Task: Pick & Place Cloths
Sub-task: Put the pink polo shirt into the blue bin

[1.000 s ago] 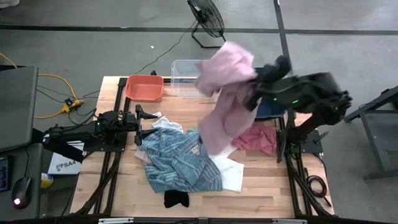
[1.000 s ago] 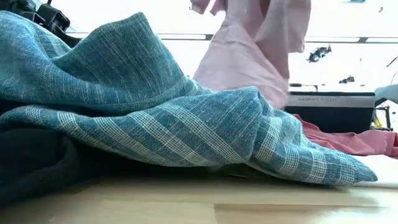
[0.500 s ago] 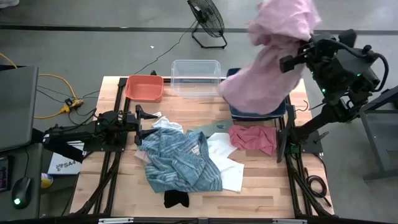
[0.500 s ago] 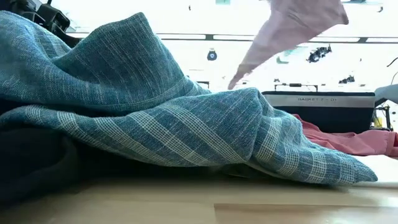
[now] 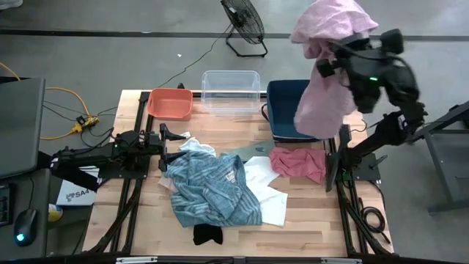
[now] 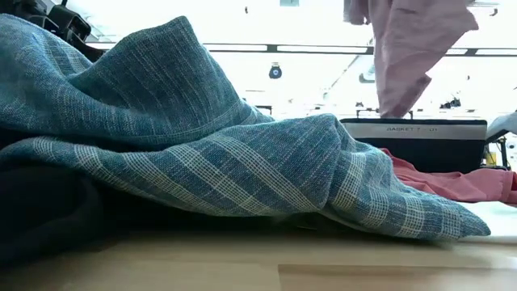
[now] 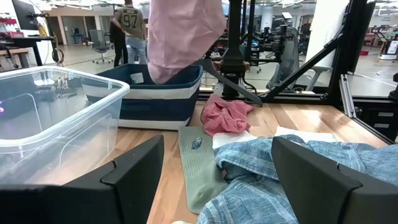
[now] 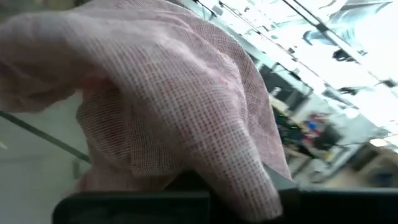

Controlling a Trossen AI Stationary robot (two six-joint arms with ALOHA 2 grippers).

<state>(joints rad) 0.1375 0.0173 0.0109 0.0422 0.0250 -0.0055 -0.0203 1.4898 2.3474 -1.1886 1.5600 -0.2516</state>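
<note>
Pink fabric, the large pink cloth (image 5: 326, 88), hangs from the right end effector (image 5: 333, 55), which is clamped on its upper folds high above the far right of the tabletop (image 5: 293, 220). Its lower end dangles over the dark blue bin (image 5: 282, 99). The blue-striped cloth (image 5: 209, 187) lies mid-tabletop, with the white cloth (image 5: 271, 202) and the dark red cloth (image 5: 297, 163) to its right. The left end effector (image 5: 170, 147) rests at the left, fingers apart.
</note>
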